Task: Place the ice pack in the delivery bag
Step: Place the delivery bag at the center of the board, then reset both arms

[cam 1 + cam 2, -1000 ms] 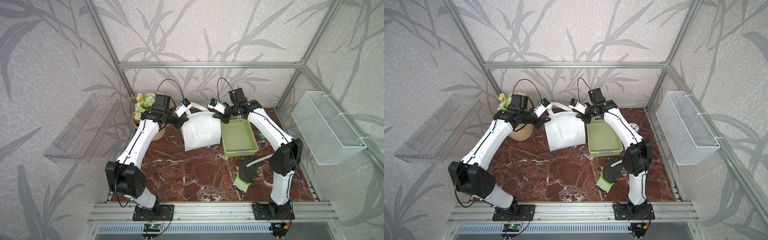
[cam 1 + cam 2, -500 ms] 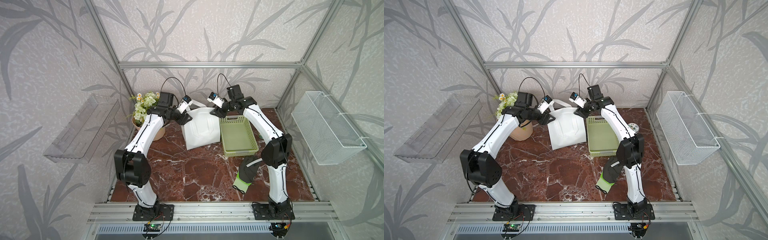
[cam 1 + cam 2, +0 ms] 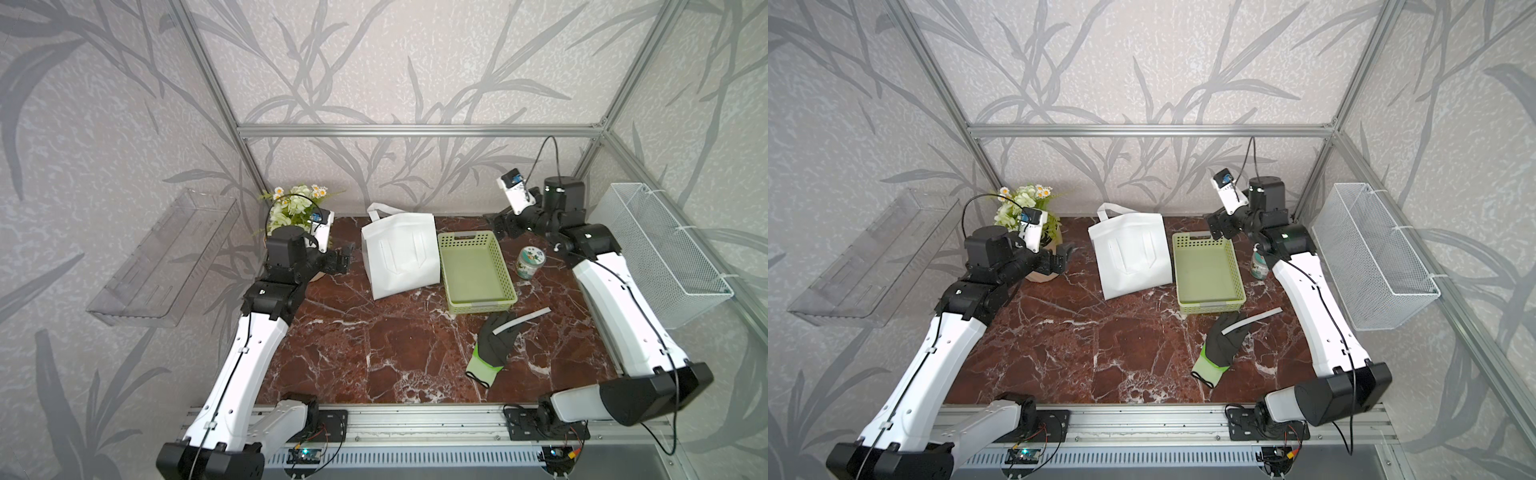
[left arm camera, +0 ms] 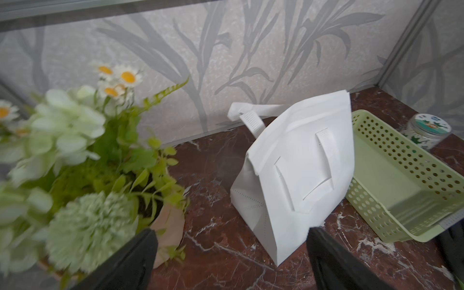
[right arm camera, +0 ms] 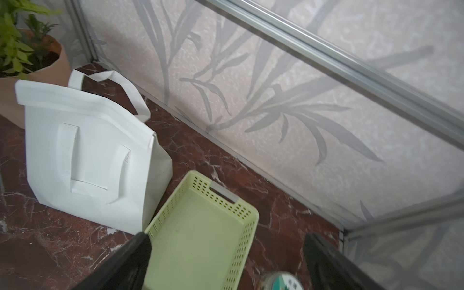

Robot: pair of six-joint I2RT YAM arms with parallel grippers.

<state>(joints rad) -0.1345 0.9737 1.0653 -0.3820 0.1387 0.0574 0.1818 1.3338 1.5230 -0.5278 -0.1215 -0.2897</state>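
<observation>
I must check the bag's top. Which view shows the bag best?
Left wrist view: the bag is close and sharp, with front, side fold and both handles. Right wrist view shows nearly as much. Both top views show it small.

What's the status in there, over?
Left gripper open, empty. Right gripper open, empty. Delivery bag top folded over; ice pack not visible. Green basket beside it.

Bare marble [image 3: 353, 299] between flower pot [image 4: 169, 222] and delivery bag [image 3: 399, 253]; basket [image 3: 469, 237] beside bag.
</observation>
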